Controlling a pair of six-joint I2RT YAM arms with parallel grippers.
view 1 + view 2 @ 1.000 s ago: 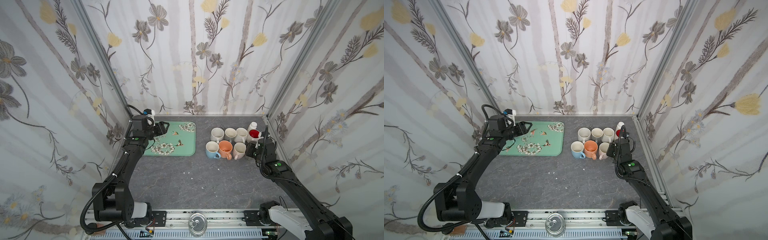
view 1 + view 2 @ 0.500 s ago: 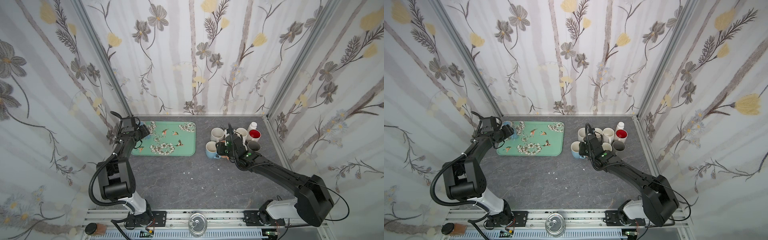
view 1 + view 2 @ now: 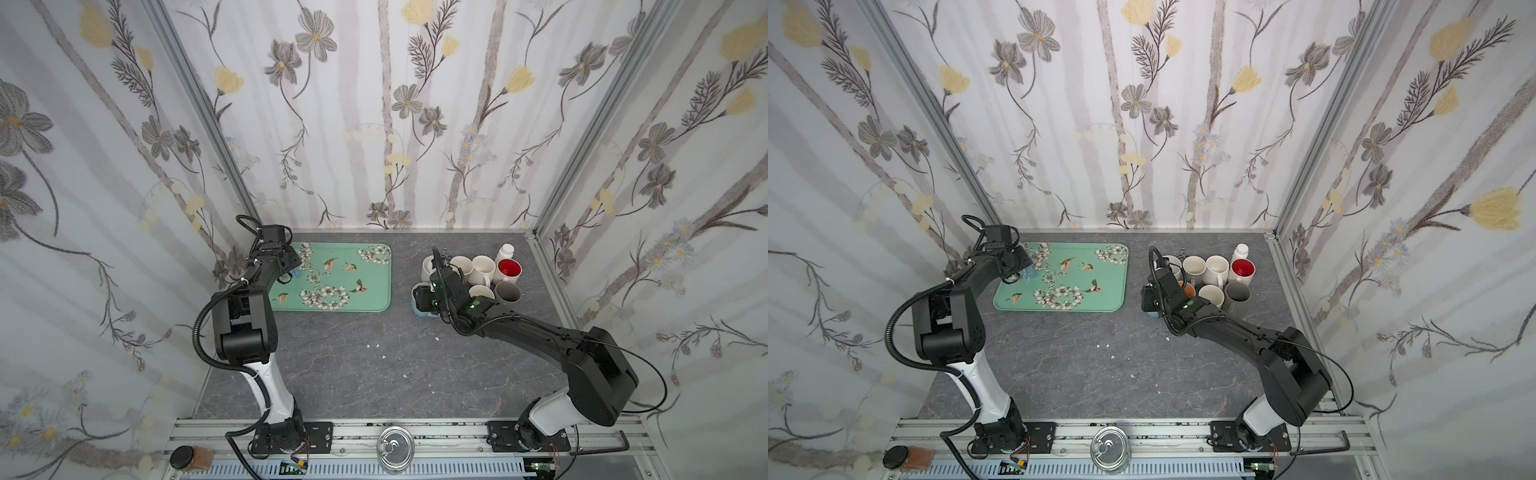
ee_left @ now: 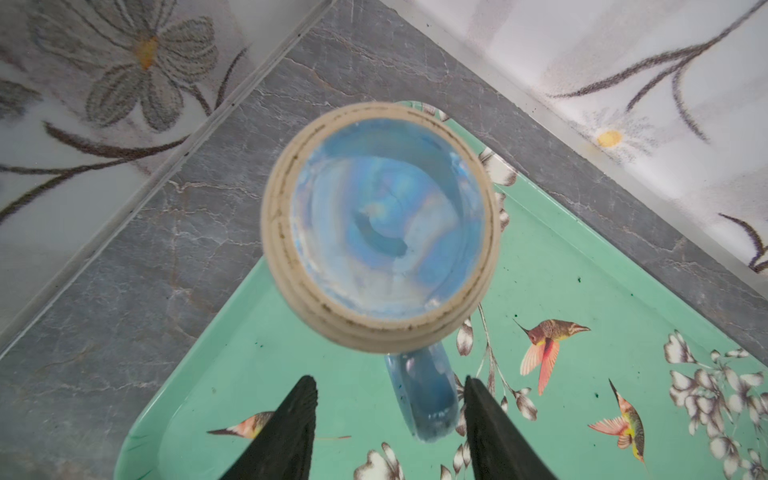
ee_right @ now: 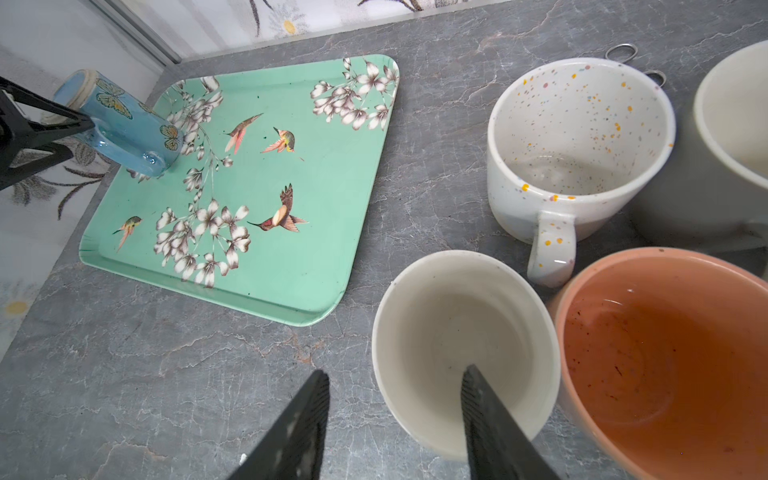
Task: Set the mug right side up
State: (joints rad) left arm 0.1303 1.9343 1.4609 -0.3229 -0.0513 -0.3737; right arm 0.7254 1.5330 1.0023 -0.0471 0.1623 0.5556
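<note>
The blue mug (image 4: 380,224) stands upside down at the tray's (image 4: 582,291) far left corner, mouth on the green surface and unglazed foot ring facing up, so its long axis is vertical. Its handle (image 4: 424,399) points in from that corner toward the tray's middle. The left pincer (image 4: 388,380) comes down from above with its two fingers standing apart on either side of the handle. A gap shows on each side, so nothing is gripped yet. In both top views only a sliver of the mug (image 3: 296,272) shows beside that arm's wrist. The right pincer (image 5: 395,371) is well apart from the tray, off its right edge on the worktop (image 3: 353,353). Its jaws are also apart and hold nothing, with the near wall of a cream-lined mug (image 5: 461,345) between them. The left arm is plainly the nearer one and is lined up for the job. As I judge it, the coming move turns on closing squarely across the handle, lifting clear of the tray, then rolling the wrist half a turn. The handle is slim and glazed, so the mug could swing in the grip.
</note>
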